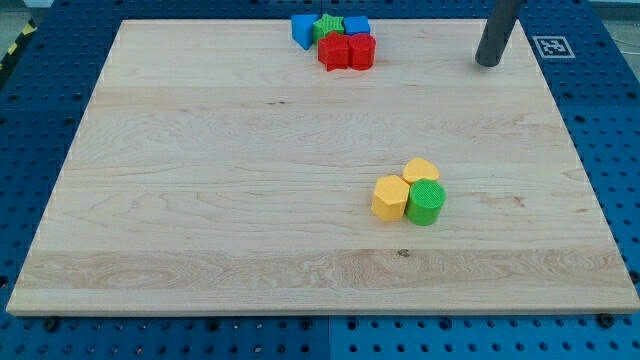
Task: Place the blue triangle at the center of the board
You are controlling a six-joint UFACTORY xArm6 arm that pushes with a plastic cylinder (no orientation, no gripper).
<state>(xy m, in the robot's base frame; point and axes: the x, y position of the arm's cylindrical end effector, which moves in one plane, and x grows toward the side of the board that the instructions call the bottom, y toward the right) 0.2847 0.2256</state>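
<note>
Pale wooden board (250, 180) with fine grain fills most of the view, lying on a blue perforated table (30, 110), with a small black-and-white marker tag (552, 46) just off the board's far right corner.

Over the far right part of the board the dark rod comes down from the view's top, nearly upright with a slight lean, and my tip (488, 63) meets the wood there. It is a bare rod end, with nothing that opens or closes, and it carries nothing and touches no block. It stands well apart from every block, to the right of the far cluster and far beyond the near one.

At the far edge, a little right of the middle, the blue triangle (302, 31) sits at the left end of a tight cluster. It is a bright blue wedge with one pointed corner turned toward the near side, and it lies against the green block (327, 26). A second blue block (357, 25) sits to the right of the green one, and two red blocks (334, 52) (361, 51) stand side by side just in front of them.

Right of centre and nearer, a yellow hexagon (390, 198), another yellow block (421, 170) and a green cylinder (425, 203) huddle together, touching.
</note>
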